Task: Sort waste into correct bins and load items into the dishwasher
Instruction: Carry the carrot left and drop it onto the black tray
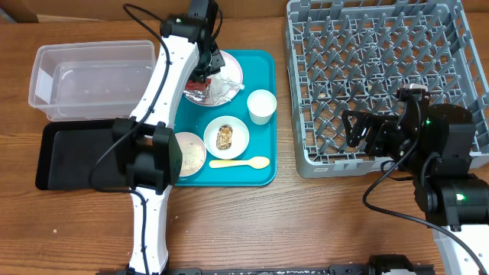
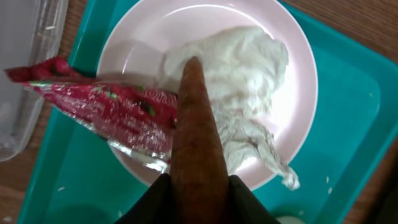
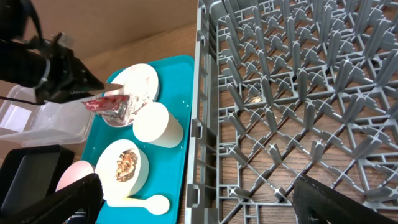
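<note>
My left gripper is shut on the orange-brown carrot, whose tip rests over the pale pink plate. The red foil wrapper and the crumpled white napkin lie on that plate. The white cup, the small white bowl with a brown food chunk, the pink bowl and the pale yellow spoon sit on the teal tray. My right gripper is open and empty over the grey dish rack's front left corner.
The clear tub stands at the far left, with the black tray in front of it. A few white rice grains lie on the teal tray. My left arm stretches over the tray's left side.
</note>
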You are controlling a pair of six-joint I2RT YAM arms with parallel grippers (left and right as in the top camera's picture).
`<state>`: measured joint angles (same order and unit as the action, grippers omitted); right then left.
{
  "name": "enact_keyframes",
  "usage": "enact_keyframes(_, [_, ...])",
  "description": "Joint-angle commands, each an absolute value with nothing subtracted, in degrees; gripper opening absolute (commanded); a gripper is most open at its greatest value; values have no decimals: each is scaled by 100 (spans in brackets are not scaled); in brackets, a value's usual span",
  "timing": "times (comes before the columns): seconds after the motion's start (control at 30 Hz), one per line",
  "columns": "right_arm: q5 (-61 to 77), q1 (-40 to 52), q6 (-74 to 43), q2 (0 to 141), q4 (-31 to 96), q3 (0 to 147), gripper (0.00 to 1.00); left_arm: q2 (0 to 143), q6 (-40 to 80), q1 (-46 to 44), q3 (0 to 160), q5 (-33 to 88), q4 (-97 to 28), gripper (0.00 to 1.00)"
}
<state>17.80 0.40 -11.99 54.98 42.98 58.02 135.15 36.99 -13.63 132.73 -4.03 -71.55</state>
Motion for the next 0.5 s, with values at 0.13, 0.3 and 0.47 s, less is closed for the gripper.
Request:
enact_keyframes(0.13, [1813,25,-1203,5483,4261,5970,100,13520,3295,-1354,14556,-294,-8044,20])
enact_keyframes(0.3, [1811,25,-1203,5483,4257,5970,100,13520,3013,-1328,15367,-353,-8764,25])
enact_keyframes(0.47, [1811,25,-1203,5483,4235,5970,100,13520,2867,-1227,16295,-687,-9612,26])
